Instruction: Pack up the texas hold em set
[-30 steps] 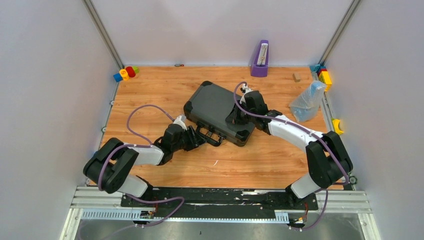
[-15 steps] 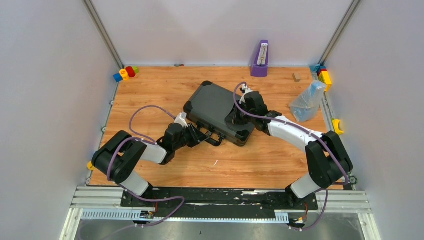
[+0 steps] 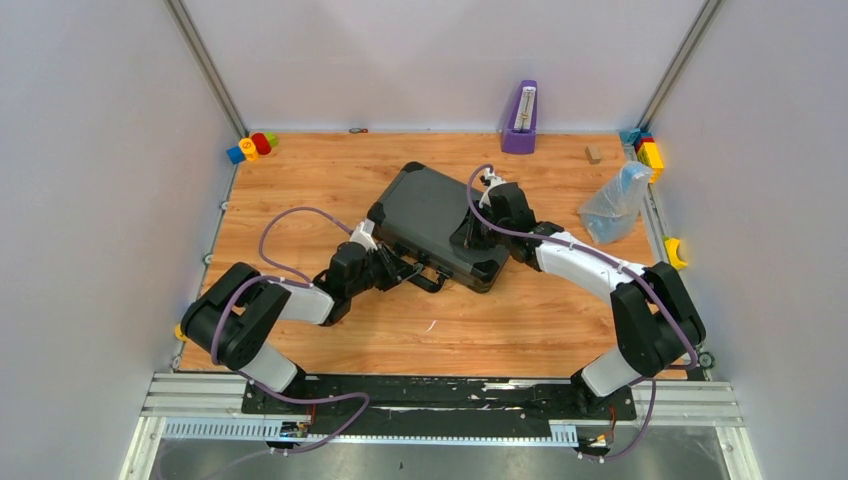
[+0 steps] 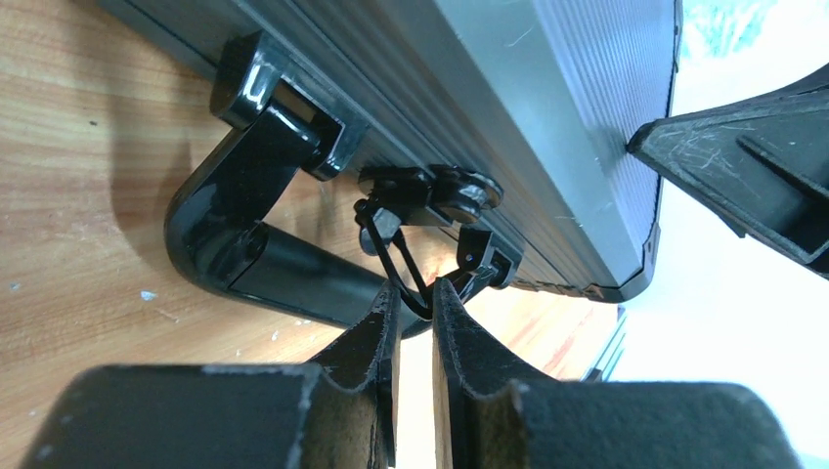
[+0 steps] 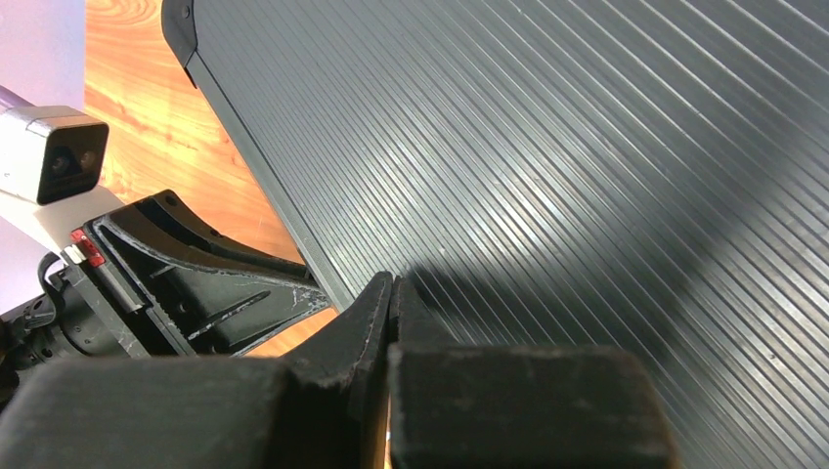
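Note:
The black hard case (image 3: 430, 210) of the texas hold em set lies closed and skewed mid-table; chips, cards and dice are out of view. Its handle (image 4: 244, 254) rests flat on the wood at the near side. Next to the handle sits a latch (image 4: 430, 191) with a thin wire loop (image 4: 406, 278) hanging from it. My left gripper (image 4: 415, 293) (image 3: 400, 268) is low at that edge, its tips pinched on the loop. My right gripper (image 5: 393, 283) (image 3: 470, 238) is shut and empty, its tips resting on the ribbed lid (image 5: 587, 176) near the front right corner.
A purple stand (image 3: 519, 120) is at the back wall. A clear plastic bag (image 3: 615, 200) lies right of the case. Toy blocks sit in the back left corner (image 3: 252, 146) and back right corner (image 3: 648, 150). A yellow piece (image 3: 675, 252) lies at the right edge.
My left gripper has slid in toward the case's front edge and its jaws have narrowed onto the latch's wire loop. The right arm and the case have stayed put.

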Controlling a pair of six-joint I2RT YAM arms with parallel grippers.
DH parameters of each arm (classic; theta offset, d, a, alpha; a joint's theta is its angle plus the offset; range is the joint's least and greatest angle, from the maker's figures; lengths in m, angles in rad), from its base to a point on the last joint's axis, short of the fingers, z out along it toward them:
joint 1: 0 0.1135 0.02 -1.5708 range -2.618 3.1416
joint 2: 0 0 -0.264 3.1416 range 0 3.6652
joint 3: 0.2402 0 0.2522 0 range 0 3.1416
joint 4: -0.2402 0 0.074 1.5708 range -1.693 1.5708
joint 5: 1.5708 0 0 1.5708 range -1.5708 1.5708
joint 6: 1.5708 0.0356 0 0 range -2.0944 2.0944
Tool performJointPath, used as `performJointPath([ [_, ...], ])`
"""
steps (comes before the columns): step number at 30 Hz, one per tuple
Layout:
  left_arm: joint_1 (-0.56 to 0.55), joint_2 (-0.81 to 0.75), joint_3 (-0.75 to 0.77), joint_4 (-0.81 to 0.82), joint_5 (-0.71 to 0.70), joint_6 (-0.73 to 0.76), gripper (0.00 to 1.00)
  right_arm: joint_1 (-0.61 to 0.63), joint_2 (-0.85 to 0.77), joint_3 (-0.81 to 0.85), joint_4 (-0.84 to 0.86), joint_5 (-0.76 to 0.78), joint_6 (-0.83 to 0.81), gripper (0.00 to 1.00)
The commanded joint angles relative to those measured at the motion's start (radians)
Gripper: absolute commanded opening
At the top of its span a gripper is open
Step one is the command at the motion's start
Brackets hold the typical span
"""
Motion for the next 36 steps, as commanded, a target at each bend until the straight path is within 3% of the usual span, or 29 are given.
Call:
performJointPath([
  [1,-0.005,-0.053,0.07,0.035,-0.026,0.056,0.07,0.008,0.049,-0.035,-0.089,0.031,-0.013,0.0],
  [6,-0.005,-0.086,0.081,-0.003,-0.037,0.075,0.06,0.008,0.051,-0.035,-0.088,0.033,-0.013,0.0],
  [13,-0.005,-0.049,0.1,0.032,-0.023,0.078,0.33,0.008,0.055,-0.035,-0.083,0.028,-0.015,0.0],
  [17,-0.005,-0.038,0.102,0.076,-0.017,0.07,0.41,0.008,0.055,-0.035,-0.084,0.028,-0.015,0.0],
  [29,-0.005,0.01,0.107,0.11,0.004,0.071,0.25,0.007,0.054,-0.036,-0.083,0.023,-0.02,0.0],
  [36,-0.005,-0.024,0.036,0.07,-0.05,0.093,0.19,0.009,0.046,-0.04,-0.083,0.02,-0.025,0.0],
])
